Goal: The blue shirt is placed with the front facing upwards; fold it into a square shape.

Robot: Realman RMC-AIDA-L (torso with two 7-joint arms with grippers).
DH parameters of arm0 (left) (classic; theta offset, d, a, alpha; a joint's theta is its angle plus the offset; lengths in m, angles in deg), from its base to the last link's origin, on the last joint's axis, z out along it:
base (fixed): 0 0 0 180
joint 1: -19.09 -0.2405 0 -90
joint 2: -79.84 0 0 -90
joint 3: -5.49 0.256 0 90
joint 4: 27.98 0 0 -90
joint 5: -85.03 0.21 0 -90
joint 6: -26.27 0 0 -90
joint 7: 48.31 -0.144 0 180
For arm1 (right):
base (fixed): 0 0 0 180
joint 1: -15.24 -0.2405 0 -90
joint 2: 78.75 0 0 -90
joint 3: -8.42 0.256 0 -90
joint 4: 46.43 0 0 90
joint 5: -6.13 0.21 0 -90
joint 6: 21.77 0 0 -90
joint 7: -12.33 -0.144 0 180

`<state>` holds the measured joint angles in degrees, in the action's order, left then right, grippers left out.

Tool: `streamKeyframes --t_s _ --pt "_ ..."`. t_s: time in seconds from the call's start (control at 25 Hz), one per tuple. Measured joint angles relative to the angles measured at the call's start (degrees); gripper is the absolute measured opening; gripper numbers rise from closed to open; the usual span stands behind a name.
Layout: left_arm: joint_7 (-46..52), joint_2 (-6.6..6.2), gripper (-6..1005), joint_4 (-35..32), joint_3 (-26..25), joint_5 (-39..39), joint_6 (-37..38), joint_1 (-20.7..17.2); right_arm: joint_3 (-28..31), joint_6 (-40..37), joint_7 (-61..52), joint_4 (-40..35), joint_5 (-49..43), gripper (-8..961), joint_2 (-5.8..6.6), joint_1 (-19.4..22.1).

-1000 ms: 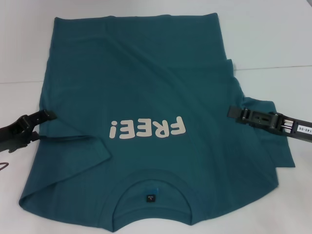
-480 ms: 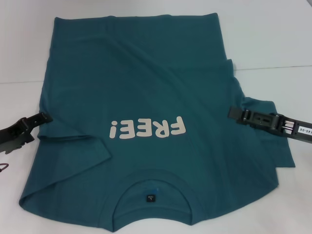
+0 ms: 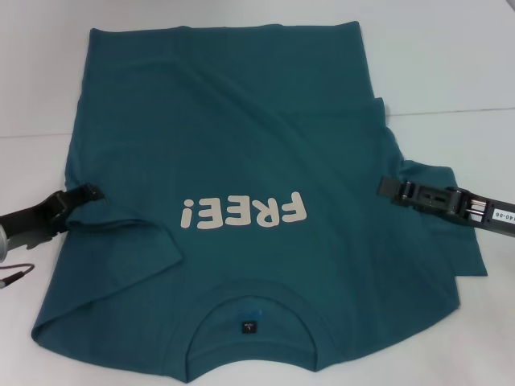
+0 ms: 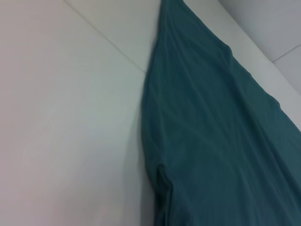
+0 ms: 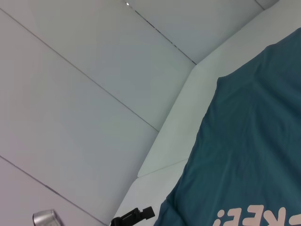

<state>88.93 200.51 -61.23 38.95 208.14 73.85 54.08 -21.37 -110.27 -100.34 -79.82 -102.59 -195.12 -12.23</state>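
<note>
The blue shirt [image 3: 241, 137] lies flat on the white table, front up, with its off-white "FREE!" lettering [image 3: 244, 212] and dark neck label [image 3: 249, 326] toward me. Its left sleeve [image 3: 121, 241] is folded in over the body. The right sleeve [image 3: 463, 249] sticks out past the side. My left gripper [image 3: 87, 193] is low at the shirt's left edge, its tip just over the fabric. My right gripper [image 3: 386, 186] reaches in over the right side of the shirt. The left wrist view shows teal shirt fabric [image 4: 211, 132]. The right wrist view shows the shirt [image 5: 249, 155] and the left gripper [image 5: 136, 215] far off.
The white table [image 3: 451, 64] runs around the shirt, with bare surface at the far right and far left. A thin cable [image 3: 16, 273] hangs by my left arm at the picture's left edge. The shirt's collar end reaches the near edge of the head view.
My left gripper drew back to the left, then came in again to the right, and its tip now lies over the shirt's left edge. The right gripper and the shirt have not moved, except for a slight shift of the fold by my left gripper.
</note>
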Motion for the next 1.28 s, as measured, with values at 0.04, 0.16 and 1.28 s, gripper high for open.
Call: streamKeyframes --t_s 0.04,0.16,1.28 --pt "0.0 0.00 934 0.1 0.2 -0.1 -0.2 0.2 0.0 0.0 0.0 0.0 0.0 916 0.00 0.0" --pt "0.0 0.10 934 0.1 0.4 -0.8 0.3 0.7 0.1 0.0 0.0 0.0 0.0 916 0.00 0.1" --pt "-1.0 -1.14 934 -2.1 -0.9 -5.6 7.5 -1.5 0.2 0.0 0.0 0.0 0.0 916 0.08 0.1"
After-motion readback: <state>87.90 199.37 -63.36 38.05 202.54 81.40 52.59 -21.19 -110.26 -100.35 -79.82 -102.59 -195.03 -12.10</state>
